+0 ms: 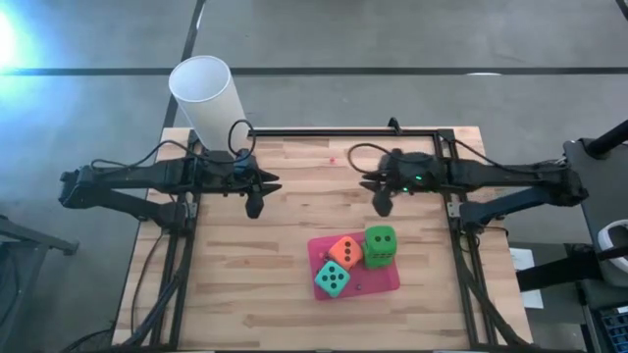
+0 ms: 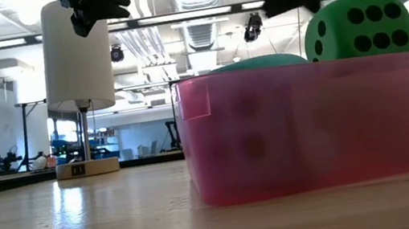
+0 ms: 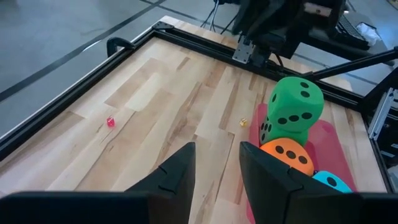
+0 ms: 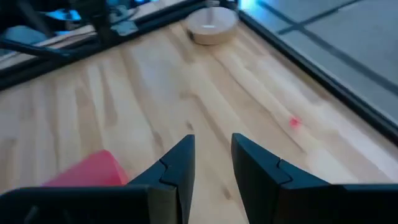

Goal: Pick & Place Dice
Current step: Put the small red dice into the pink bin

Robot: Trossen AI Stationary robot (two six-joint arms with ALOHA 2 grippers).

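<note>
Four dice sit close together in a pink container (image 1: 388, 278) on the table's near right part: an orange die (image 1: 343, 251), a teal die (image 1: 332, 280) and two green dice (image 1: 380, 245), one stacked on the other. My left gripper (image 1: 255, 202) hovers open over the bare wood, to the left of and beyond the container. My right gripper (image 1: 381, 202) hovers slightly open just beyond the container. In the left wrist view the green dice rest above the orange die (image 3: 287, 155).
A tall white cylinder (image 1: 208, 94) on a round wooden base (image 4: 211, 25) stands at the far left corner. A black metal frame (image 1: 343, 131) edges the table. A tiny red bit (image 3: 111, 122) and a tiny yellow bit (image 3: 243, 122) lie on the wood.
</note>
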